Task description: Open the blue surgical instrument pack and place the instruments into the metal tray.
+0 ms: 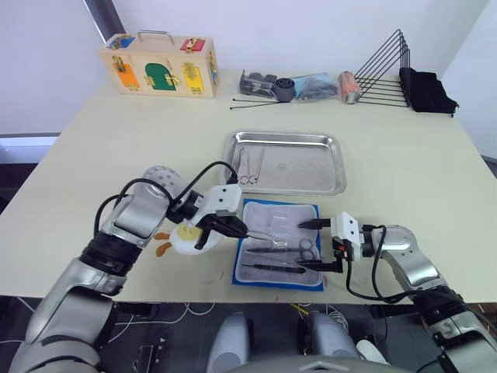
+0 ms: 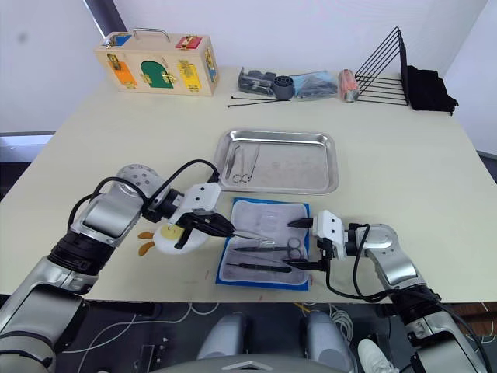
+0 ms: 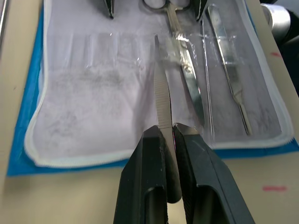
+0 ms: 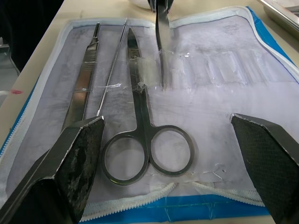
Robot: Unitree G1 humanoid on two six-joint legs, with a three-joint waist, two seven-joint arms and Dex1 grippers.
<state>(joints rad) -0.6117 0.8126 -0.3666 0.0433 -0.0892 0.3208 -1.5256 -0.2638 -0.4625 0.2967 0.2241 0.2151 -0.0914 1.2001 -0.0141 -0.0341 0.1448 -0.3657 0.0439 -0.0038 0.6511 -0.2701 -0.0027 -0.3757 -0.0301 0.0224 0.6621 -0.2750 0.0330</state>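
The blue surgical instrument pack (image 1: 279,245) lies open near the table's front edge, pale lining up. In its clear pockets lie scissors (image 4: 145,135), a thin probe (image 4: 112,70) and a flat handle (image 4: 84,88). My left gripper (image 1: 242,231) reaches over the pack's left edge, shut on a pair of straight tweezers (image 3: 163,105) whose tip still rests in a pocket. At the pack's right edge my right gripper (image 1: 309,246) stands open, its fingers (image 4: 74,158) spread either side of the scissors' rings. The metal tray (image 1: 330,167) sits just behind the pack, with ring-handled instruments (image 1: 248,167) at its left end.
A white egg-shaped toy (image 1: 185,238) lies under my left wrist beside the pack. Along the back stand a wooden latch box (image 1: 159,71), long black sticks (image 1: 260,102), small clutter (image 1: 299,85), a black wire rack (image 1: 384,74) and a black cloth (image 1: 427,89).
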